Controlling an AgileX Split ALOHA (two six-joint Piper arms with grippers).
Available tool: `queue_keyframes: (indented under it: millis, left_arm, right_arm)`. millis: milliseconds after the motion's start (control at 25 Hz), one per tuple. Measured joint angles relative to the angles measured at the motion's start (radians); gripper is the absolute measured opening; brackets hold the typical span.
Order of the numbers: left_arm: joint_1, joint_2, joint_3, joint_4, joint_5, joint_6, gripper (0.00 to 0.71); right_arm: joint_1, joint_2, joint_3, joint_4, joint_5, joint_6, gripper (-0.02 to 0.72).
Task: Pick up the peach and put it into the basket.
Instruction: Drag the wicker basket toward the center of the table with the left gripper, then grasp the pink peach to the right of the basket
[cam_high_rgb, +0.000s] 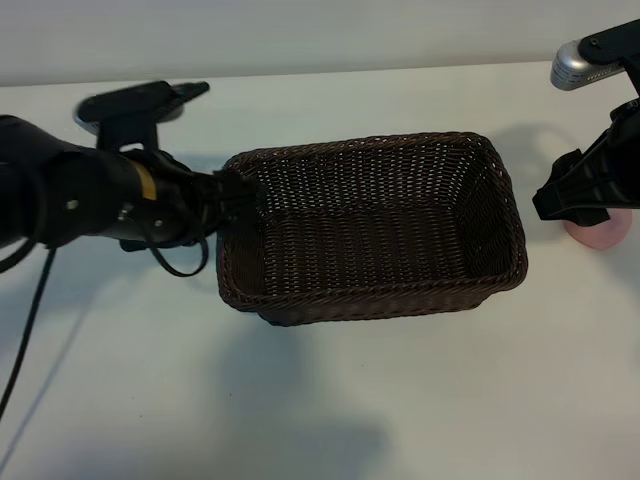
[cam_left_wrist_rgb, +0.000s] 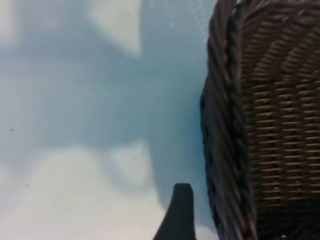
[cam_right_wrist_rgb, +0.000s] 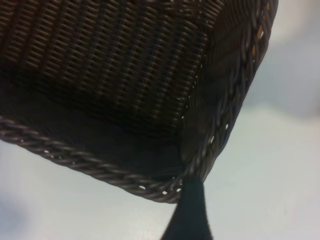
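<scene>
- White table (cam_high_rgb: 420, 400), pale wall behind; nothing else stands on it but the task's things.
- Left gripper (cam_high_rgb: 228, 190) sits at the basket's (cam_high_rgb: 372, 228) left end, jaws apart, holding nothing; only one fingertip shows in its wrist view.
- Right gripper (cam_high_rgb: 580, 195) hangs near the table's right edge, high above the tabletop; jaws look spread, nothing held.
- Peach lies on the table just right of the basket, not in it.
- It will likely be light, round, smooth and prone to roll; pinch it across its middle, gently.
- Most of the peach is hidden by the gripper; crease and stem cannot be made out.
</scene>
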Motion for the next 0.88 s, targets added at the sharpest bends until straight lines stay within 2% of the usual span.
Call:
queue_keyframes:
  millis: [200,440,600,880]
  left_arm:
    - [0.0,-0.064,-0.044,0.057,0.1,0.0,0.659]
    - [0.0,-0.077,-0.197,0.143,0.266,0.023,0.636]
    - [0.0,-0.077,-0.273,0.178,0.355,0.11,0.626]
    - [0.0,-0.159,-0.299,0.211,0.342,0.231,0.61]
  right_arm:
    - [0.0,0.0,0.0,0.0,0.0,0.0,0.594]
    - [0.0,0.0,0.0,0.0,-0.001,0.0,0.594]
    - [0.0,0.0,0.0,0.0,-0.001,0.0,0.594]
    - [0.0,0.0,0.0,0.0,-0.001,0.0,0.594]
